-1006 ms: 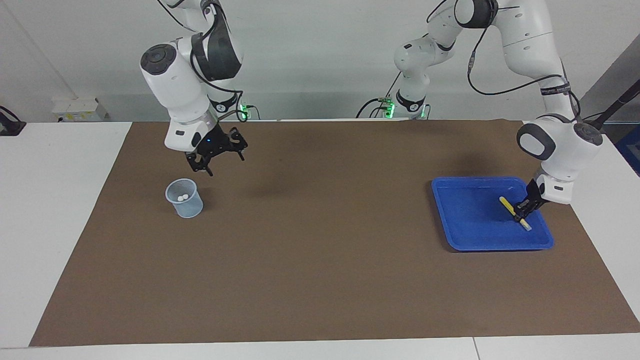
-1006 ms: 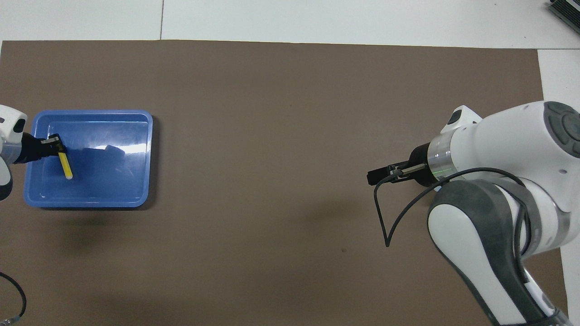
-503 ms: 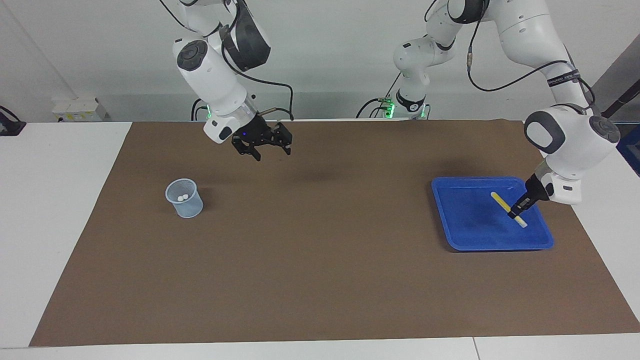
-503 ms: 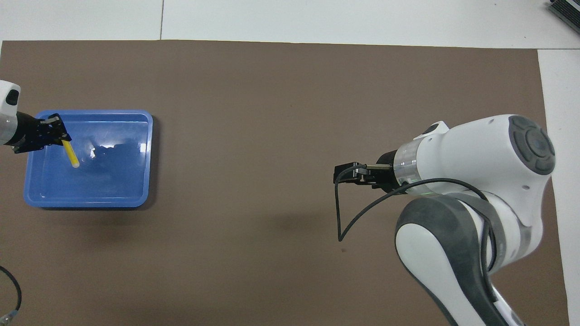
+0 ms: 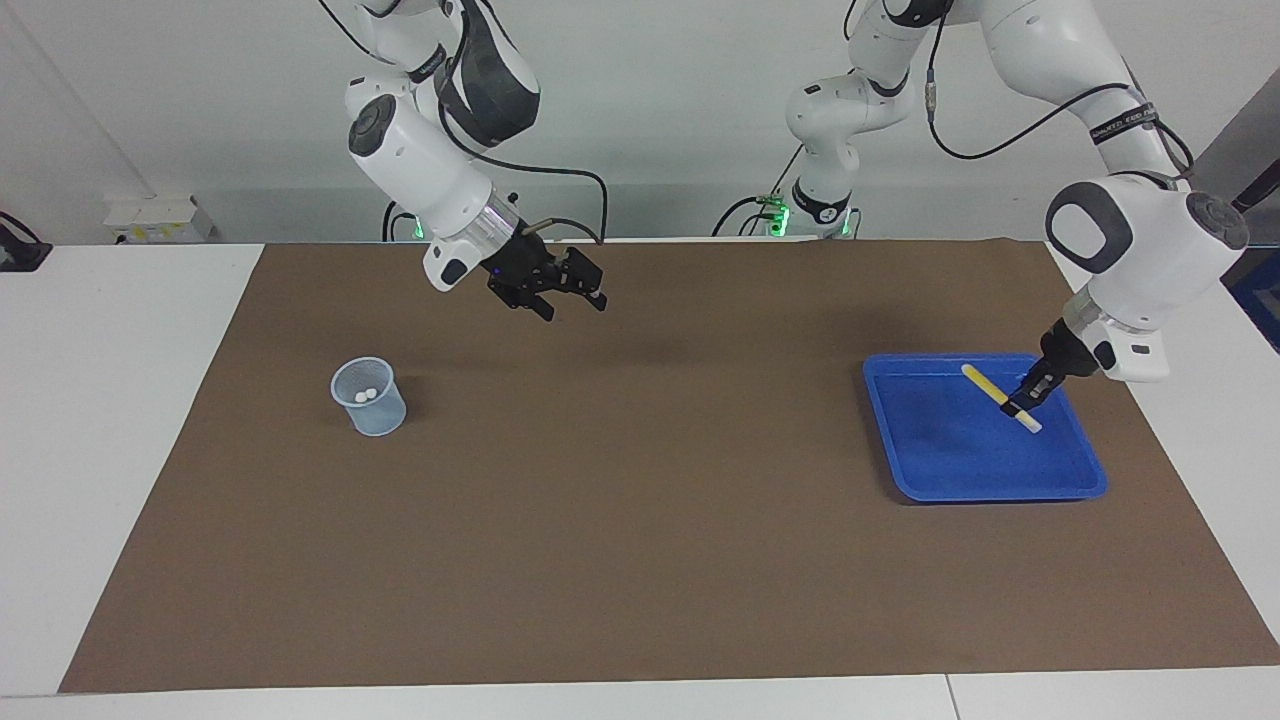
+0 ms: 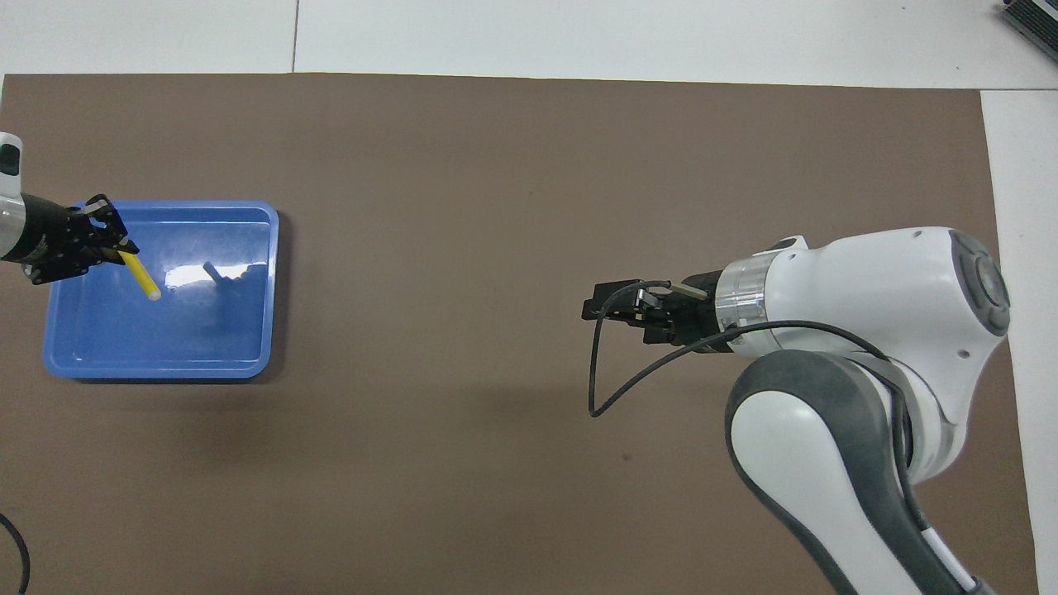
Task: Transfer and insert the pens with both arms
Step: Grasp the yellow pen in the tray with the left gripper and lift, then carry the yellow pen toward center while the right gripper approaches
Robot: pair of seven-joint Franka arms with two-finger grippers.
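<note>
Start at the right arm's end of the desk (image 5: 640, 560), where your small translucent blue plastic cup (image 5: 369, 396) stands on the brown mat with two whitish pen caps (image 5: 366, 395) showing inside it; I judge those to be two pens already inserted. A second ago the right claw (image 5: 561, 289) was already out over bare mat, clear of that cup; it has since shifted a little further toward the middle of the desk's robot-side edge, and it now hovers over bare mat with its fingers spread and nothing between them. That reads as a drop completed and a move to a handover spot. Moving on to the left arm's end, the shallow blue rectangular plastic tray (image 5: 930, 470) sits near the robot-side corner, and it now holds nothing else. The left claw (image 5: 1020, 403) is clenched on the slim yellow marker pen with whitish end caps (image 5: 990, 390), gripping it near one end; a second ago the pen lay low in the tray, and it has since been lifted clear and tilted, hanging over the tray's end nearest the desk edge. So you are on the last pen, with the transfer between arms and the insertion still ahead. The only writing is on a black band around the left arm (image 5: 1120, 125), and it cannot be read.
</note>
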